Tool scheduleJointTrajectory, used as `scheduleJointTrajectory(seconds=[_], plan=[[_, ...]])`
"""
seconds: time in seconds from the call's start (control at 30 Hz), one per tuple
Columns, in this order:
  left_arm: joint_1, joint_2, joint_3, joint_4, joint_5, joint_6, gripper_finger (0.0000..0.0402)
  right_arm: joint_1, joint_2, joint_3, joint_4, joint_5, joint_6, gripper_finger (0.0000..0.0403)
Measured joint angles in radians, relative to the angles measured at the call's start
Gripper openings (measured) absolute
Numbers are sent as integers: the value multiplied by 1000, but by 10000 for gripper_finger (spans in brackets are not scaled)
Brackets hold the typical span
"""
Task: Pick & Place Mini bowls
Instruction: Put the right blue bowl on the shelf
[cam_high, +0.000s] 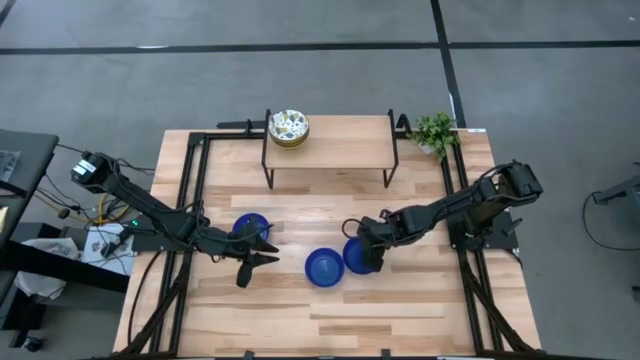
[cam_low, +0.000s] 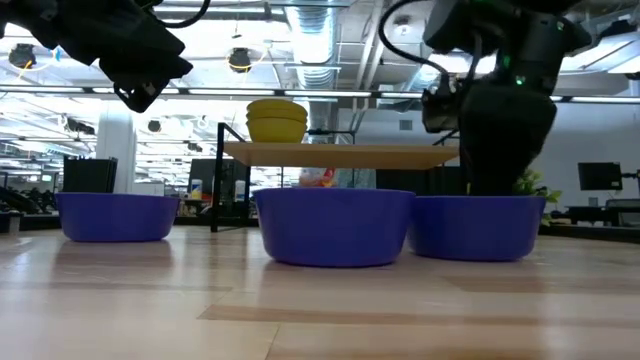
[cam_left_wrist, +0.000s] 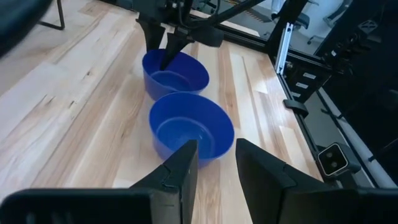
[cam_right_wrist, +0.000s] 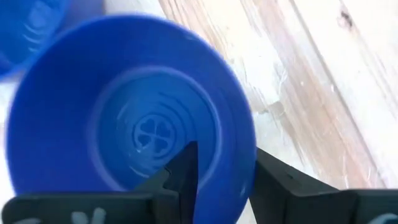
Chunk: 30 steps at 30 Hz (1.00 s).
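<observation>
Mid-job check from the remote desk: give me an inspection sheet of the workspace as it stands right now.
Surface: wooden table, with a raised shelf at the back.
Job's things: three blue bowls on the table: left, middle, right; middle and right sit close together. Patterned bowls stacked on the shelf.
Clutter: small green plant at the back right corner.
Grippers: right gripper straddles the right bowl's rim, one finger inside, one outside. Left gripper open, between the left and middle bowls, holding nothing.
Cables: loose wires off the table's left edge.
Surroundings: grey floor; nobody seen.
</observation>
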<state>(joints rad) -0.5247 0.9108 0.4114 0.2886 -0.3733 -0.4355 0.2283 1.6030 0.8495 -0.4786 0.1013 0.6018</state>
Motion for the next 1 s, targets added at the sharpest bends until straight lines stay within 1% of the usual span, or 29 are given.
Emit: scheduleJointTrajectory(seconds=[0.2, 1.0], plan=[[0, 0, 0, 5, 0, 0, 108, -2, -19, 20, -19, 2, -5, 108], [0, 1, 0, 5, 0, 0, 108, -2, -20, 23, -42, 10, -7, 108]])
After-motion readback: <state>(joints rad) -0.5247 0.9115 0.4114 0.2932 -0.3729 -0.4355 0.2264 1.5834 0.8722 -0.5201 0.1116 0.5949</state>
